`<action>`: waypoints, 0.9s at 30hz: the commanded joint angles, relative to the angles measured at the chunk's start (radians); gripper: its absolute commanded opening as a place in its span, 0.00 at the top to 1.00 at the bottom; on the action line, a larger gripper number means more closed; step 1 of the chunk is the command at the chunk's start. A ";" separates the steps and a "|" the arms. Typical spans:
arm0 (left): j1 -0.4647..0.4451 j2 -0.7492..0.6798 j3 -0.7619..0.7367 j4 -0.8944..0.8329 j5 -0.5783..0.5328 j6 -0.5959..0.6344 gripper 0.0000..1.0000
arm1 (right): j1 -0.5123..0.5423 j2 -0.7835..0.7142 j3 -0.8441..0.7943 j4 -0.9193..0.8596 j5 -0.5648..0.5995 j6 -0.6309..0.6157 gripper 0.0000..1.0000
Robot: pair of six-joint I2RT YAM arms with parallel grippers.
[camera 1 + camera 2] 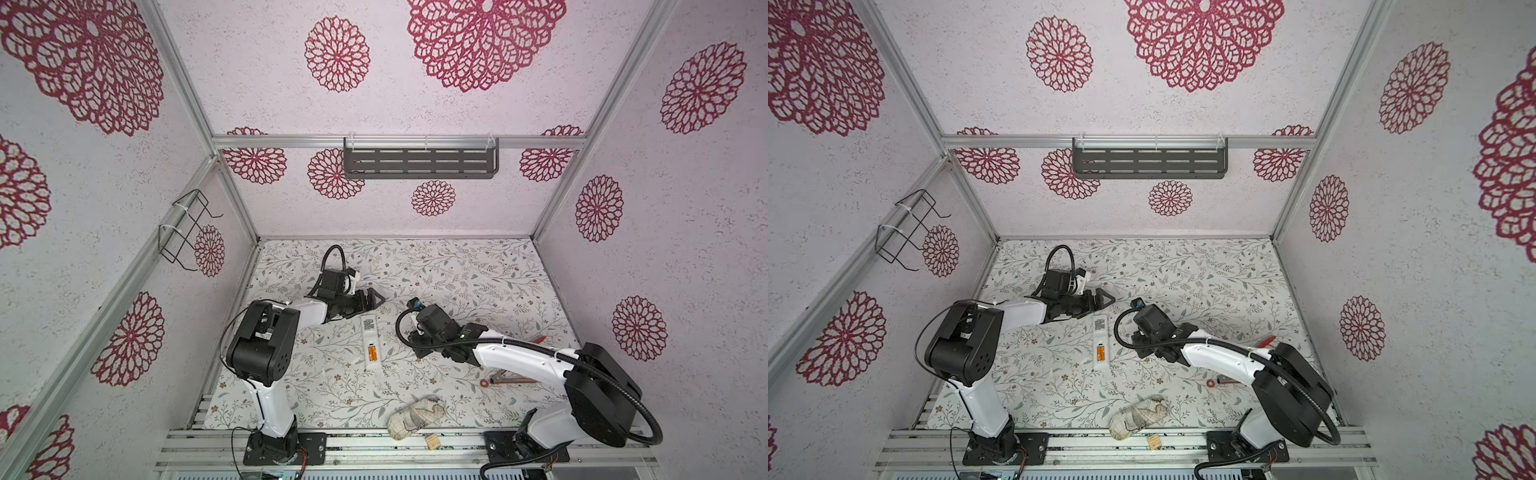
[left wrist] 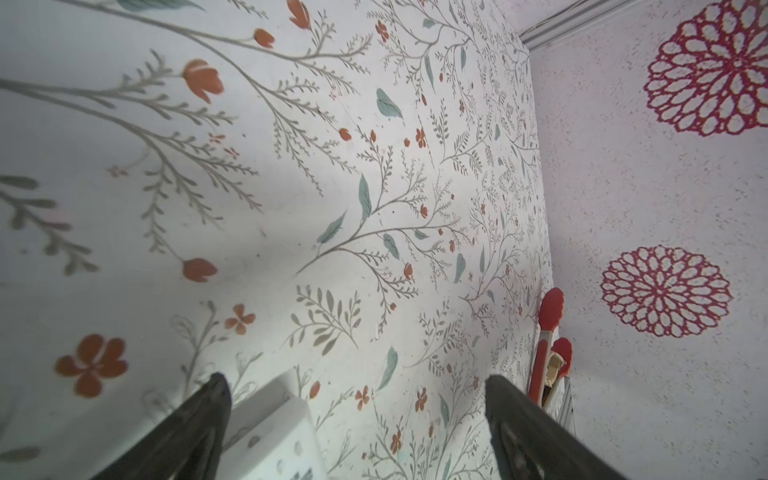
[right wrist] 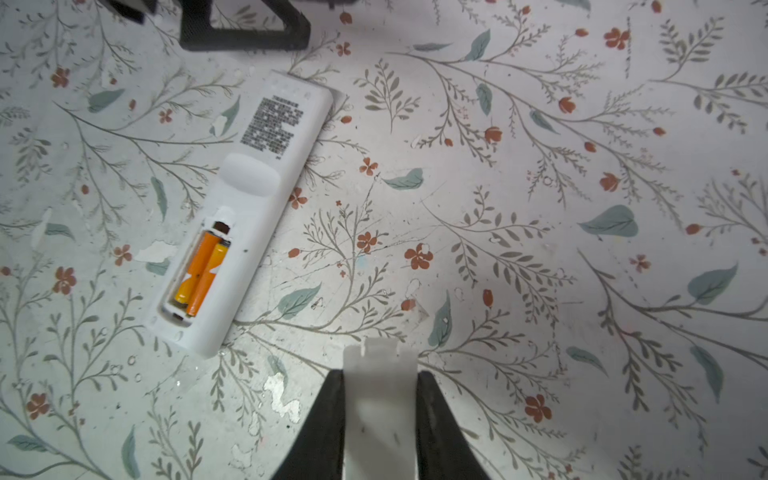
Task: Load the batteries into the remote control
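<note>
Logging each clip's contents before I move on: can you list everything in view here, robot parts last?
remote control: one, white, back up, middle of the table, battery bay open
batteries: two, orange, side by side in that bay
battery cover: one, white, in the right gripper
cloth bundle: one, beige patterned, table's front edge
wooden tag: one, pale, front rail
ring-ended tool: one, red-brown, table's right, partly behind the right arm
tongs: one, red-tipped, by the right wall
shelf: one, grey, slotted, back wall
wire rack: one, black, left wall
table: one, floral top
left gripper: black, open, at the remote's far end
right gripper: black, shut on the battery cover
</note>
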 commanded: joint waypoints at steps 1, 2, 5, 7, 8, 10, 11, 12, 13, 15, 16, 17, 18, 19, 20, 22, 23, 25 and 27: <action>-0.016 -0.004 -0.037 0.026 0.030 0.018 0.02 | -0.007 -0.059 0.002 0.030 -0.005 -0.032 0.73; -0.016 -0.016 -0.063 0.036 0.022 0.012 0.02 | -0.008 -0.066 0.006 0.033 -0.015 -0.037 0.73; -0.017 -0.059 -0.141 0.058 0.013 -0.001 0.02 | -0.011 -0.081 0.014 0.043 -0.039 -0.050 0.73; -0.022 -0.092 -0.196 0.078 0.014 -0.017 0.02 | -0.012 -0.081 0.018 0.054 -0.065 -0.065 0.73; -0.023 -0.109 -0.219 0.086 0.014 -0.026 0.02 | -0.012 -0.079 0.018 0.063 -0.078 -0.072 0.73; -0.033 -0.156 -0.277 0.108 0.006 -0.047 0.02 | -0.011 -0.070 0.018 0.077 -0.102 -0.077 0.73; -0.040 -0.175 -0.302 0.117 0.001 -0.054 0.02 | -0.012 -0.065 0.019 0.082 -0.108 -0.076 0.73; -0.048 -0.196 -0.326 0.119 -0.003 -0.059 0.02 | -0.012 -0.060 0.015 0.093 -0.117 -0.075 0.74; -0.057 -0.214 -0.341 0.119 -0.008 -0.065 0.02 | -0.013 -0.057 0.009 0.105 -0.128 -0.074 0.74; -0.077 -0.254 -0.378 0.126 -0.019 -0.082 0.02 | -0.011 -0.049 -0.010 0.147 -0.161 -0.079 0.74; -0.082 -0.272 -0.394 0.127 -0.024 -0.091 0.02 | -0.011 -0.046 -0.021 0.168 -0.176 -0.080 0.75; -0.085 -0.292 -0.410 0.126 -0.030 -0.101 0.02 | -0.011 -0.038 -0.028 0.179 -0.185 -0.081 0.75; -0.086 -0.320 -0.430 0.129 -0.040 -0.111 0.02 | -0.011 -0.030 -0.031 0.186 -0.198 -0.085 0.76; -0.086 -0.346 -0.445 0.126 -0.061 -0.118 0.02 | -0.010 -0.022 -0.036 0.196 -0.206 -0.088 0.76; -0.083 -0.383 -0.460 0.107 -0.092 -0.121 0.02 | -0.010 -0.014 -0.045 0.211 -0.216 -0.091 0.76; -0.065 -0.450 -0.459 0.018 -0.161 -0.118 0.02 | -0.008 0.001 -0.062 0.246 -0.240 -0.096 0.76; -0.053 -0.490 -0.448 -0.048 -0.200 -0.113 0.02 | -0.006 0.010 -0.068 0.261 -0.249 -0.094 0.76; -0.031 -0.560 -0.432 -0.142 -0.256 -0.103 0.02 | -0.003 0.027 -0.070 0.282 -0.252 -0.086 0.76; -0.013 -0.628 -0.418 -0.223 -0.311 -0.095 0.02 | 0.006 0.044 -0.068 0.297 -0.240 -0.081 0.76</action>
